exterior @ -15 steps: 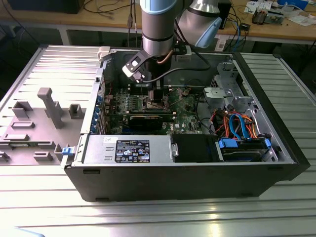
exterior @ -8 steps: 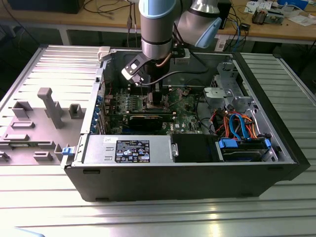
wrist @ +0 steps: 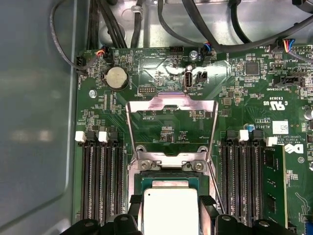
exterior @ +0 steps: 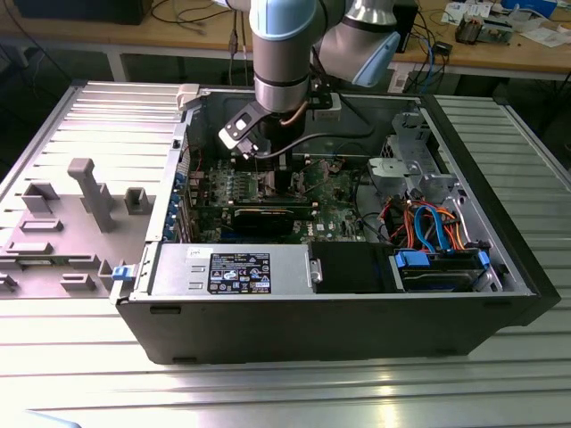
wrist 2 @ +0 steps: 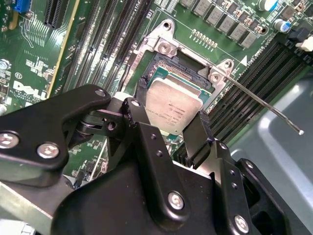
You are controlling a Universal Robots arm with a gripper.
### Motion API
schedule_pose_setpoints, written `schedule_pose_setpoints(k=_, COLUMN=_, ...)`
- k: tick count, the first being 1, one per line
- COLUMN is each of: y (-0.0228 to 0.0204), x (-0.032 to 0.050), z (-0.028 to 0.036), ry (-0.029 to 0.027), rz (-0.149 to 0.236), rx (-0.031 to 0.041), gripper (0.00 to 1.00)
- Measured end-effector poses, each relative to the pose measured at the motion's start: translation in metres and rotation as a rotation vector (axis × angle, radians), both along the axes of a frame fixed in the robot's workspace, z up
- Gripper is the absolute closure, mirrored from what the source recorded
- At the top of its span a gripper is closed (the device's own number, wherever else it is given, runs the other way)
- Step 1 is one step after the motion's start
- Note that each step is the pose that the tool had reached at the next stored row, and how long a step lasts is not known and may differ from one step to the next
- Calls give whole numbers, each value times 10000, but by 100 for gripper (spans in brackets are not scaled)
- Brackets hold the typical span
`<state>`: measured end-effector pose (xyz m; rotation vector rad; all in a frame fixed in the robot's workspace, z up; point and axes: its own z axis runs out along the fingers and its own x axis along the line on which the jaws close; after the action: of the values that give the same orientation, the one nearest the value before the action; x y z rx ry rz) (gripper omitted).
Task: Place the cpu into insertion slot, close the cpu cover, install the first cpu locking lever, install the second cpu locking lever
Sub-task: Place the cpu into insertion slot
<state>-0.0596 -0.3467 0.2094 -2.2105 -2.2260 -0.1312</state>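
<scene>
cpu (wrist 2: pixel 175 105) in tool (wrist 2: pixel 167 120), over insertion slot (wrist 2: pixel 172 67)

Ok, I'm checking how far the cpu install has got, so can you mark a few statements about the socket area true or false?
1. The black gripper clamps the flat silvery-grey square cpu by two opposite edges. True.
2. The thin silvery metal cpu cover lies shut over the square metal-rimmed insertion slot. False: it is swung open, away from the slot.
3. The thin metal locking lever is latched down. False: it juts out free over the long black memory slots.
4. The green motherboard sits inside an open dark computer case. True.
</scene>
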Motion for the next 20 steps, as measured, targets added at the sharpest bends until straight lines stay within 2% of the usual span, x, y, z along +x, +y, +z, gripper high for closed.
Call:
schedule_pose_setpoints(k=4, y=0, x=0, z=-26, ry=2, rz=-1, rx=-85, gripper=46)
schedule_pose_setpoints(k=14, y=2, x=-9, z=-61, ry=2, rz=-80, rx=-88, gripper=46)
schedule_pose_setpoints(k=20, y=20, x=-8, z=-95, ry=7, rz=-121, rx=-89, gripper=46)
